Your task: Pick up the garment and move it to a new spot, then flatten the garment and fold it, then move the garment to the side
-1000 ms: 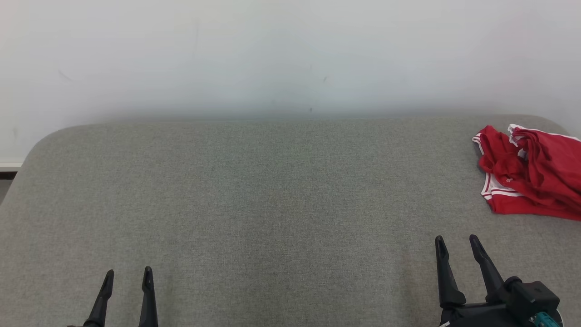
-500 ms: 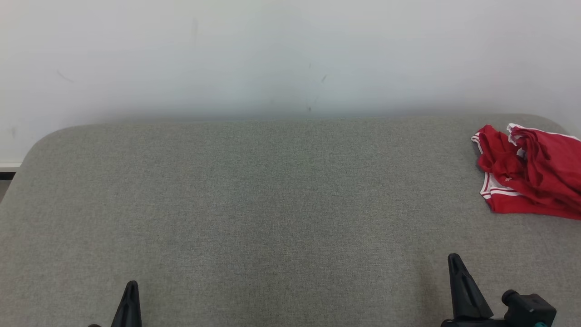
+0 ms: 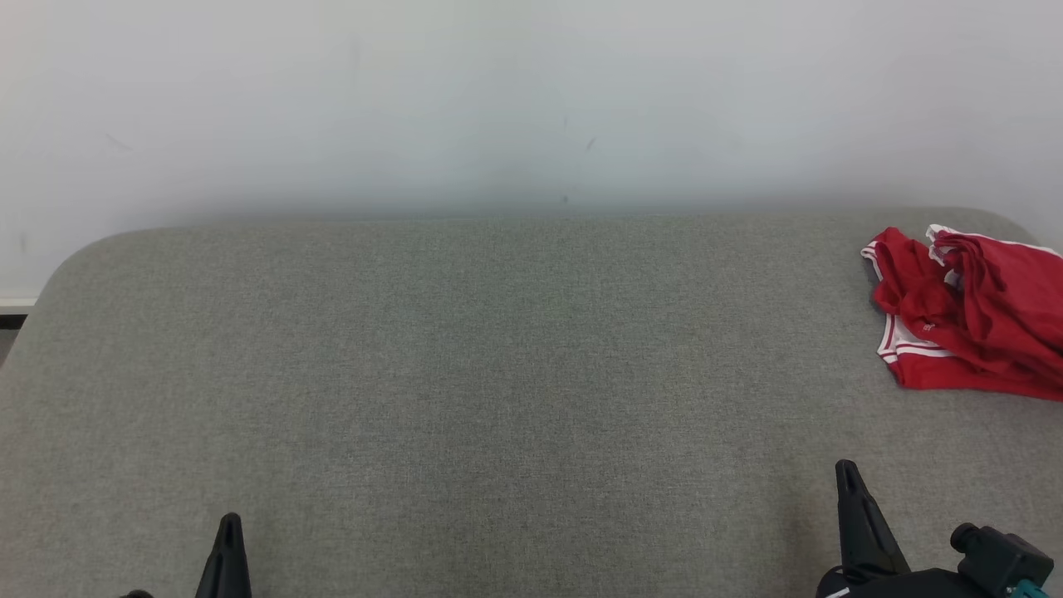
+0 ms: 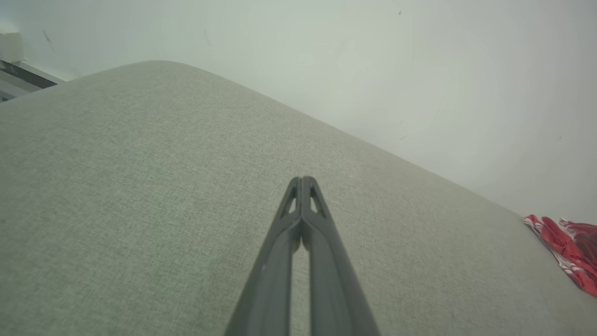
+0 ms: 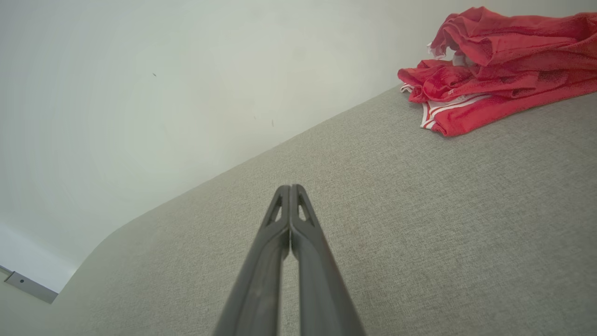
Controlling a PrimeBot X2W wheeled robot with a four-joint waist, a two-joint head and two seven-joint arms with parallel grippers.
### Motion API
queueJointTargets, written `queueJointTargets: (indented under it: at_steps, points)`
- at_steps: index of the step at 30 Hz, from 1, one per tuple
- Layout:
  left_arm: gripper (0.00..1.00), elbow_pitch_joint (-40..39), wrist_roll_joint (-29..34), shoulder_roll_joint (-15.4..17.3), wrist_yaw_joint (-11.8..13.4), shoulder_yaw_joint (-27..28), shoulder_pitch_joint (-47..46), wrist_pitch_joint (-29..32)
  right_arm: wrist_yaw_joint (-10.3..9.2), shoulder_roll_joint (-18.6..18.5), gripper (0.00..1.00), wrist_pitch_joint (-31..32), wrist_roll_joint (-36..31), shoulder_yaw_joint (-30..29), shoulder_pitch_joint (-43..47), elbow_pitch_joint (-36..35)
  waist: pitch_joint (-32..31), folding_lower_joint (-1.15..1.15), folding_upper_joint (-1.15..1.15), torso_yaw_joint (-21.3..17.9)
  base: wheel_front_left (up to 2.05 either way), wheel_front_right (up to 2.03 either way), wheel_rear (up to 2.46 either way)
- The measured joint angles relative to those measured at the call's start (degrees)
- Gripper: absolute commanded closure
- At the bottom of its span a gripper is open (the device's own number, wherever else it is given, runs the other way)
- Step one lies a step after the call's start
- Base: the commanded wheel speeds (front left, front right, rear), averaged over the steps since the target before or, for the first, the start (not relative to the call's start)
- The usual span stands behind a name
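The garment is a red piece with white trim, lying crumpled at the far right of the grey fabric surface. In the right wrist view the garment sits bunched at the upper right, and in the left wrist view the garment lies at the right edge. My right gripper is low at the right, shut with nothing in it, well short of the garment. Its tips press together. My left gripper is at the lower left, shut and empty, its tips meeting.
A pale wall rises behind the surface's far edge. The surface has rounded corners at the far left and far right. Open grey fabric stretches between the two grippers and up to the garment.
Both grippers have shut from open. Each has dropped lower in the head view, and the right one has shifted slightly to the right. The garment has not moved.
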Motion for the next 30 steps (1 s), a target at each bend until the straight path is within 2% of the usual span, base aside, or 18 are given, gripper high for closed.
queueJointTargets:
  at_steps: [30]
  points:
    - [1.0, 1.0, -24.6, -0.3, 0.0, 0.9, -3.2, 6.3, 0.0, -0.3, 1.0, 5.3, 24.1, -2.0, -2.4, 0.9, 0.1, 0.0, 0.0, -0.2, 0.0, 0.0, 0.0]
